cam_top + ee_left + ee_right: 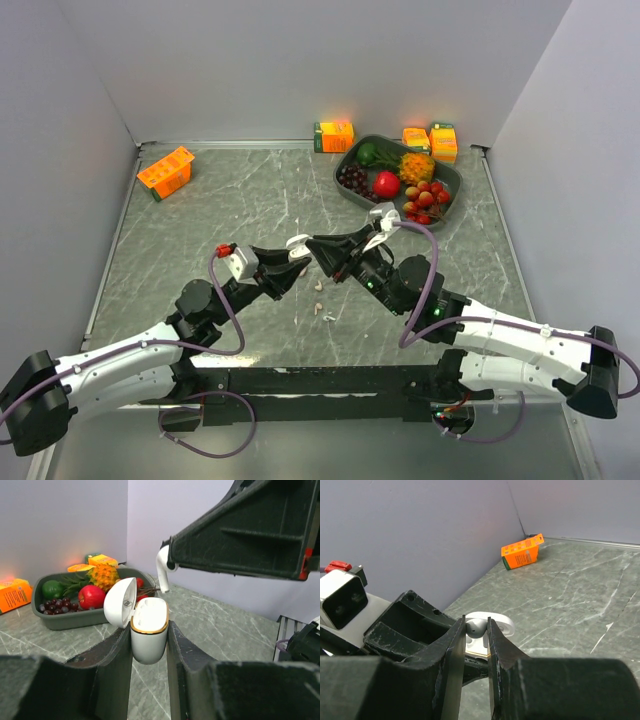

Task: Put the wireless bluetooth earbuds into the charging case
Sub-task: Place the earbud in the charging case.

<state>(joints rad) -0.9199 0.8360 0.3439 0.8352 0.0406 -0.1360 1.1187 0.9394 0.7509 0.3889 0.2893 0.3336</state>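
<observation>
My left gripper [148, 647] is shut on a white charging case [148, 630] with a gold rim, held upright above the table, its lid [120, 602] hinged open to the left. My right gripper [476, 626] is shut on a white earbud [476, 628] by its head. In the left wrist view that earbud [162, 570] hangs stem down, just above and slightly right of the case's open top, apart from it. From above, the two grippers meet at mid-table, left [295, 260] and right [311, 246]. Loose earbuds [328, 317] lie on the table below them.
A grey tray [455, 185] of fruit sits at the back right, with orange cartons behind it [430, 140] and beside it [334, 135]. Another orange carton [166, 172] lies at the back left. Walls close the table on three sides.
</observation>
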